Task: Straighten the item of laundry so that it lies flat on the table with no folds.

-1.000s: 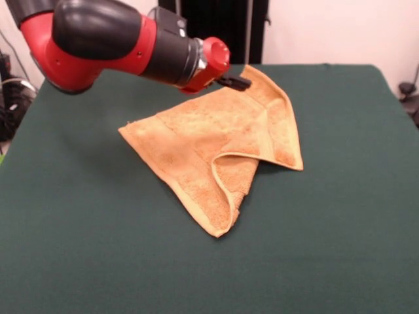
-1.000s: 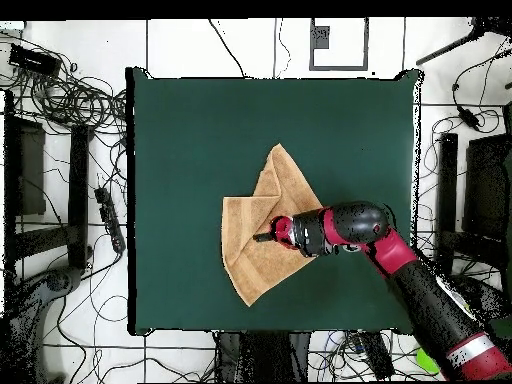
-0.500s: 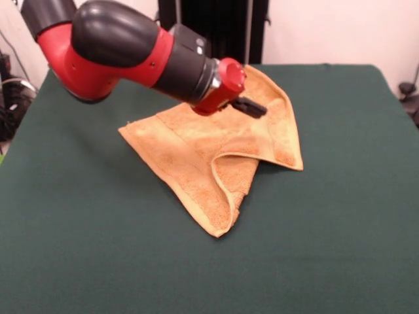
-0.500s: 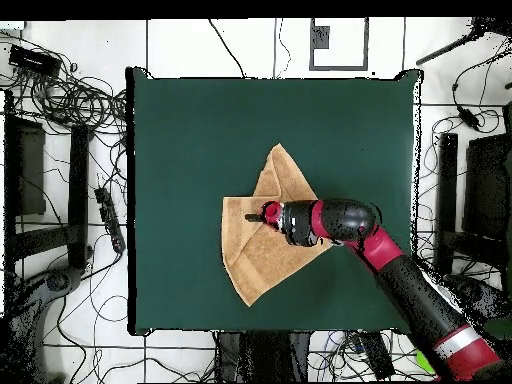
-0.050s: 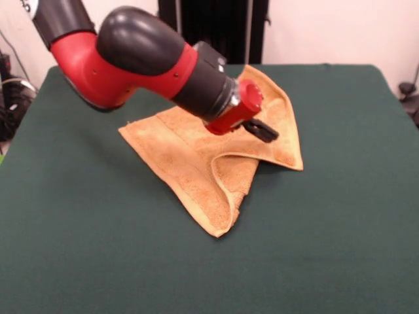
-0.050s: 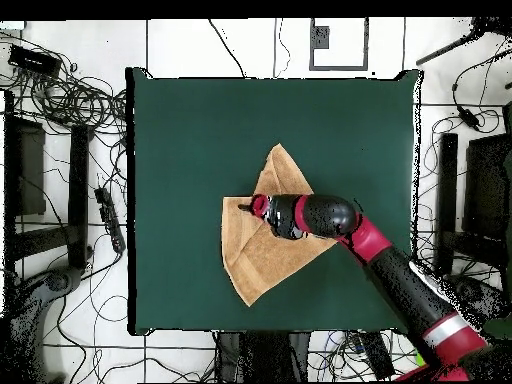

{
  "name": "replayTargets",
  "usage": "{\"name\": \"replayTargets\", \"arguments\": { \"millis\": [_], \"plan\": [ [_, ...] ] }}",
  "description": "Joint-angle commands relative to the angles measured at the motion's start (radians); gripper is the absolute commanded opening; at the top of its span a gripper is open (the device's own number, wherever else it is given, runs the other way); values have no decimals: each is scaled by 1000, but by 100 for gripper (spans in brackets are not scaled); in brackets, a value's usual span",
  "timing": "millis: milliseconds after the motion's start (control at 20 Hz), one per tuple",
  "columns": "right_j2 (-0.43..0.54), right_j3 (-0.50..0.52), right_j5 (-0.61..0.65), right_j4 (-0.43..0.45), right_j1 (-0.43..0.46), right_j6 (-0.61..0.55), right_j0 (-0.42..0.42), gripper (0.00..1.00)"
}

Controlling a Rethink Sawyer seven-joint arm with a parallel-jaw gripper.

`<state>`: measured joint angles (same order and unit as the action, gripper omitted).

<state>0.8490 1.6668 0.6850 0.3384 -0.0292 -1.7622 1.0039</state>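
Dark green cloth covers the table (image 5: 340, 248), and pale walls with a black panel stand behind it in the front view. On that cloth, a little left of the middle and toward the far side as the front camera sees it, lies the item of laundry (image 5: 190, 163), an orange-tan towel that is not flat. One flap is doubled over, so a raised fold runs from its centre down to the near corner, and another edge is turned over along the right side up to the far corner. From overhead the towel (image 6: 262, 262) forms an irregular shape with one point toward the top and another toward the bottom.

Over the towel's right part hangs the gripper (image 5: 263, 131), small and black at the end of a red wrist; its jaws are together. Overhead, the gripper (image 6: 243, 208) sits at the towel's left edge. Cables litter the floor (image 6: 70, 110) around the table.
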Motion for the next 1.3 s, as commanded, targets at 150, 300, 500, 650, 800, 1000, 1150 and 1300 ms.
{"name": "replayTargets", "arguments": {
  "millis": [150,300,500,650,800,1000,1150,1300],
  "plan": [
    [-107,-176,-87,57,-19,-21,-128,0],
    [-112,-179,-92,59,-18,-13,-137,0],
    [-117,-179,-102,43,-13,-29,-141,0],
    [-110,-171,-104,38,-9,-24,-133,0],
    [-106,-161,-119,34,2,-34,-129,0],
    [-83,-156,-153,13,48,-44,-118,0],
    [-63,-160,-179,-4,96,-46,-118,0],
    [-45,-158,-216,-18,134,-53,-126,0]
  ]
}}
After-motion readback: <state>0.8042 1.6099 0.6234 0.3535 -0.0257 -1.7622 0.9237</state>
